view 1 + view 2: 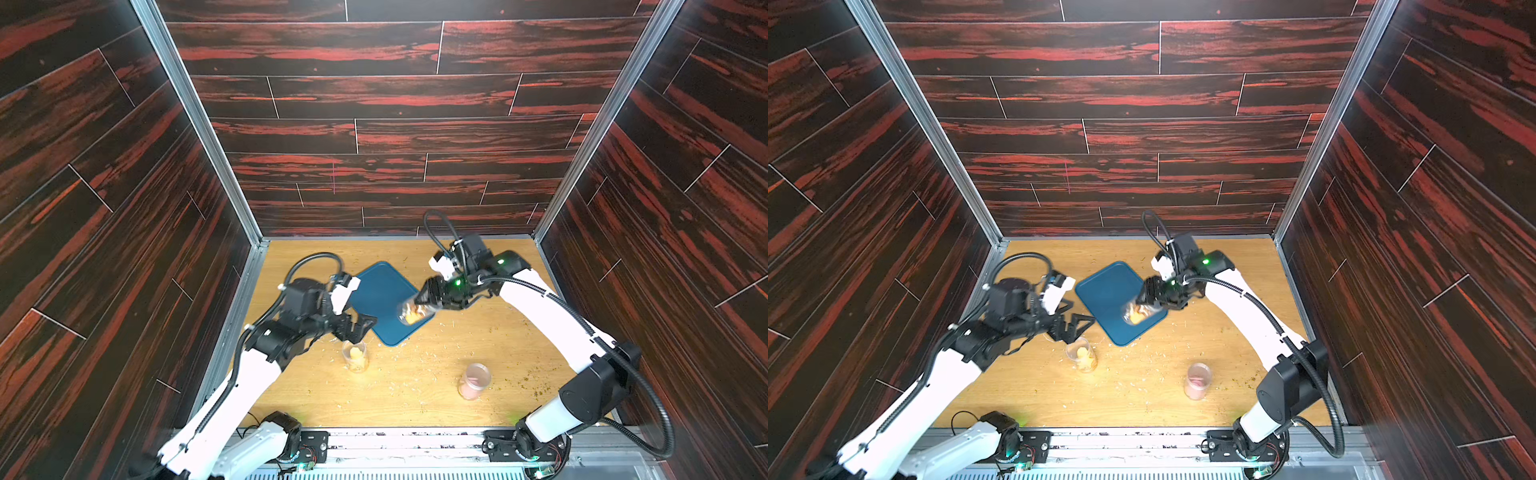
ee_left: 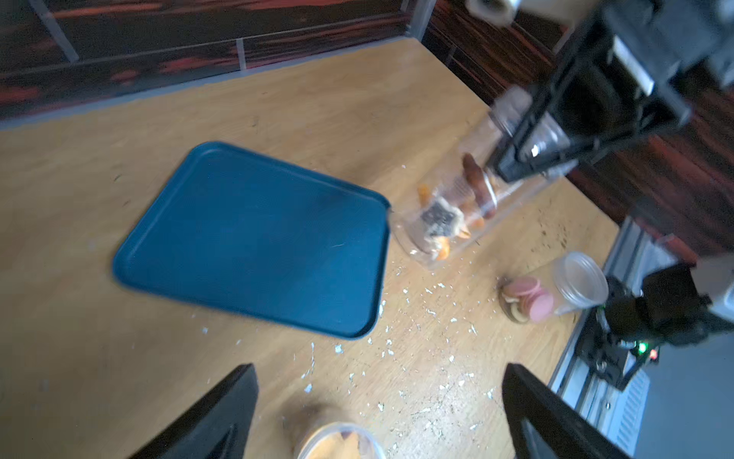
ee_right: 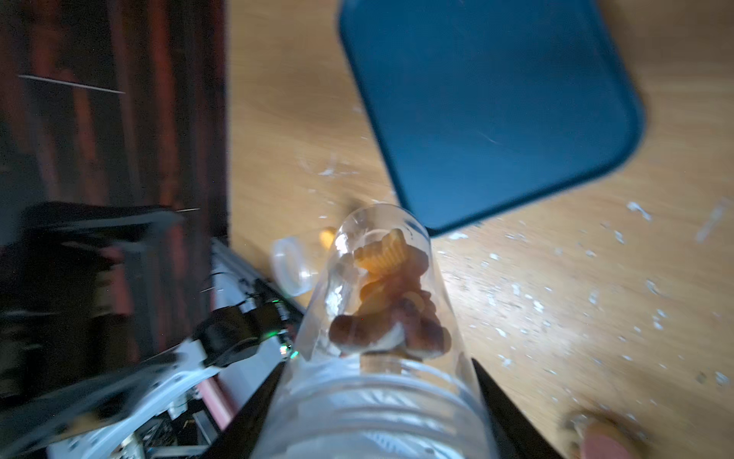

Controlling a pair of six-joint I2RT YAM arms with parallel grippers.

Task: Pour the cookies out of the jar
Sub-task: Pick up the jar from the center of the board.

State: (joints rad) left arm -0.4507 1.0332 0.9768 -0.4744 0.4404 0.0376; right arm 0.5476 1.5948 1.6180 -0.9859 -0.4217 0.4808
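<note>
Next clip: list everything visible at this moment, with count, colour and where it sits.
table: one, light wood, under everything.
tray: one, dark blue, flat on the table.
held jar: one, clear, tilted in the air over the tray's near corner.
cookies: several, orange, yellow and brown, inside the held jar.
second jar: one, clear with yellow pieces inside, upright near the left claw.
third jar: one, clear with pink rounds inside, upright nearer the right arm's base.
crumbs: many, pale, scattered over the table.
walls: three, dark red wood pattern, around the table.
left claw: one, black, open and empty.
right claw: one, black, shut on the held jar.
</note>
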